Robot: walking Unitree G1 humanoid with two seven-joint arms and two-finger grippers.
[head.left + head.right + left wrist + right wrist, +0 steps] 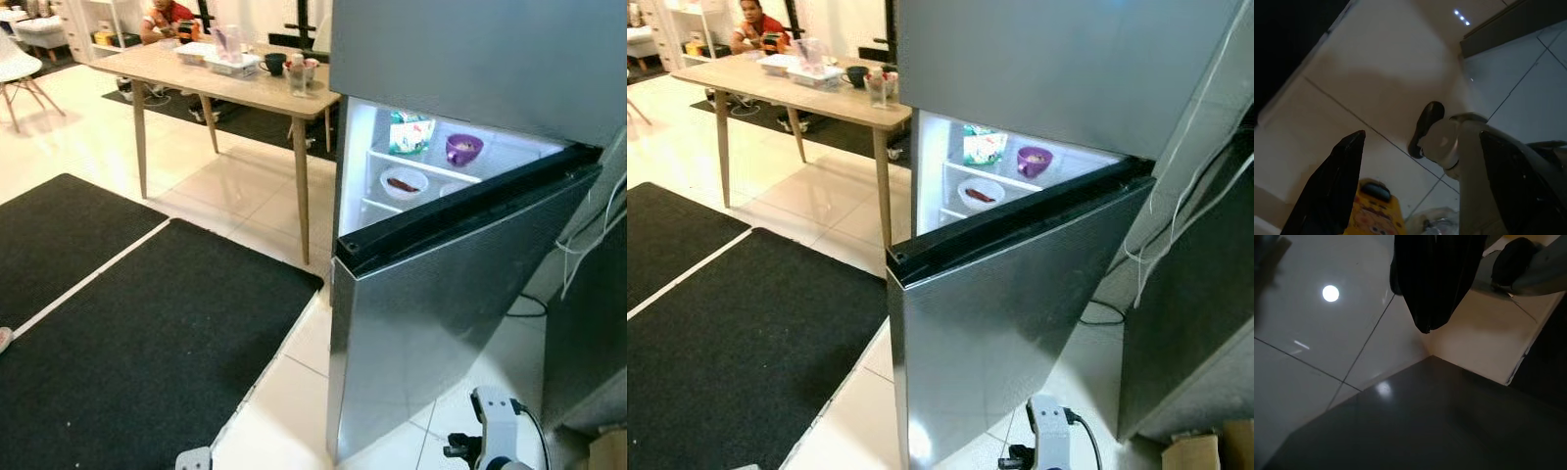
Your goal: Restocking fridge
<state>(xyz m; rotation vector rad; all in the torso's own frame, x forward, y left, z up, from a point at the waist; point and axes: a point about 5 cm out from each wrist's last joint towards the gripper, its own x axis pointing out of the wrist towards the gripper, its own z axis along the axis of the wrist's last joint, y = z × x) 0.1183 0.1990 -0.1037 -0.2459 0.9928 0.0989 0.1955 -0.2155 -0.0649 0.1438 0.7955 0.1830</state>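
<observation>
The half-open fridge door (441, 323) screens the lit shelves holding a purple bowl (463, 148), beside a wooden table (216, 83) and black mat (137, 343); the left hand (1415, 196) hangs fingers apart, while the right hand (1435, 284) shows fingers together.

Fridge (431, 323): brushed silver-grey steel, black seal strip along door top, interior lit white. Inside: purple bowl (463, 149), white bowl (403, 183) with red-brown contents, green-and-white packet (410, 132). Mats (147, 343): plain black. Floor tiles (245, 186): glossy cream-white. Table (230, 86): pale wood. Left gripper fingers (1327, 191): black; below them, a yellow printed package (1374, 215).
</observation>
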